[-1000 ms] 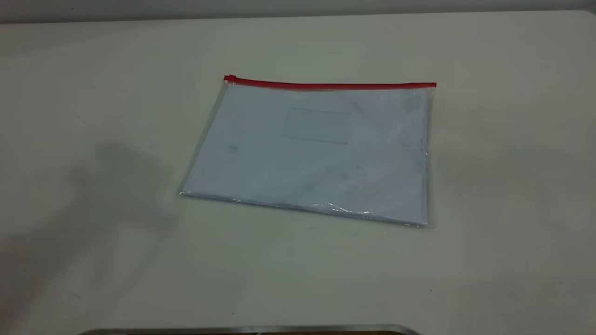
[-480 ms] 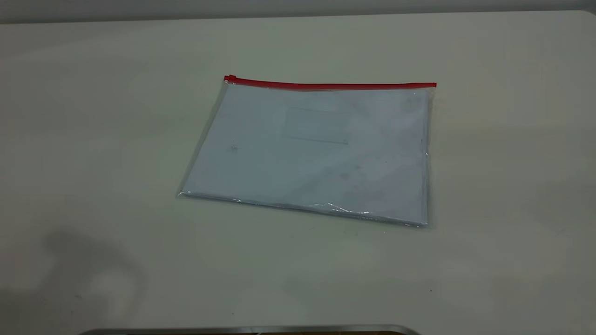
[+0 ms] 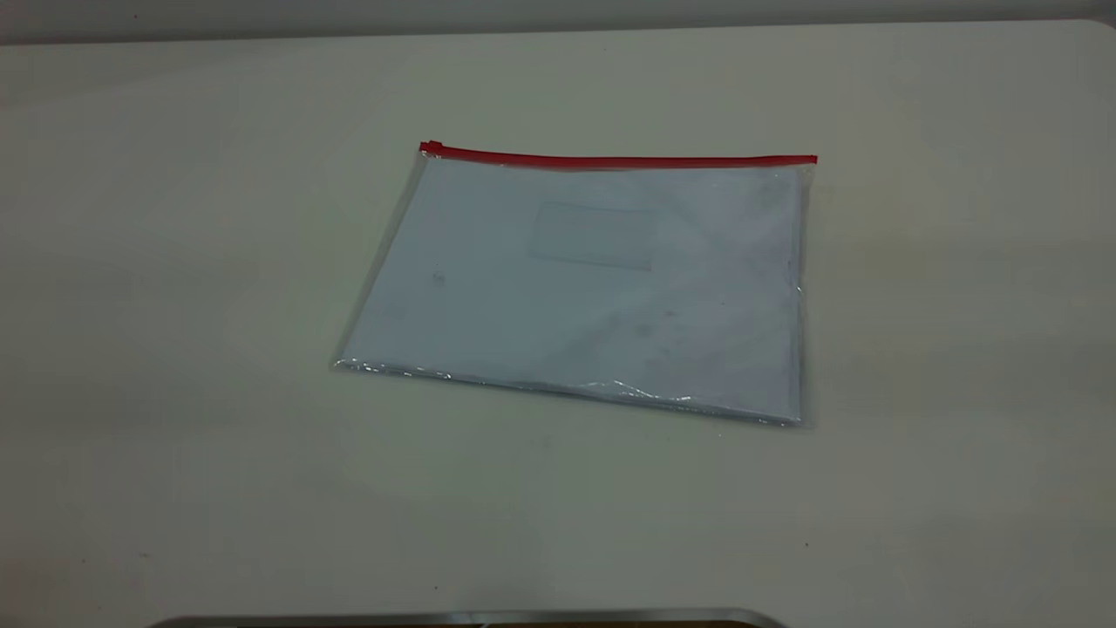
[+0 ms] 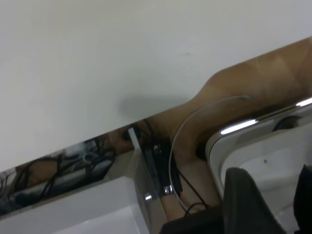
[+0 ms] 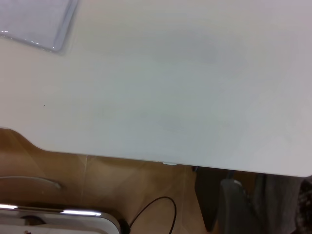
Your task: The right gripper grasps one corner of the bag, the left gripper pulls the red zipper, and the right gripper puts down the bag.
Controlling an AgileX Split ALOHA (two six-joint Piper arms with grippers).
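exterior view: the bag (image 3: pixel 593 279) lies flat on the white table (image 3: pixel 174 262), neither arm in this view. the red zipper (image 3: pixel 619 160) runs along the bag's far long edge, slider tab (image 3: pixel 432 147) at its left end. white paper and a faint card pocket (image 3: pixel 593 235) show through the plastic. left wrist view: the left gripper (image 4: pixel 265 202) hangs past the table edge, above the floor and cables (image 4: pixel 58 170), well apart from the bag; cannot tell if its jaws are parted or closed. right wrist view: the right gripper (image 5: pixel 263 204) also sits off the table edge, one bag corner (image 5: pixel 58 46) far from it; jaw state cannot be told.
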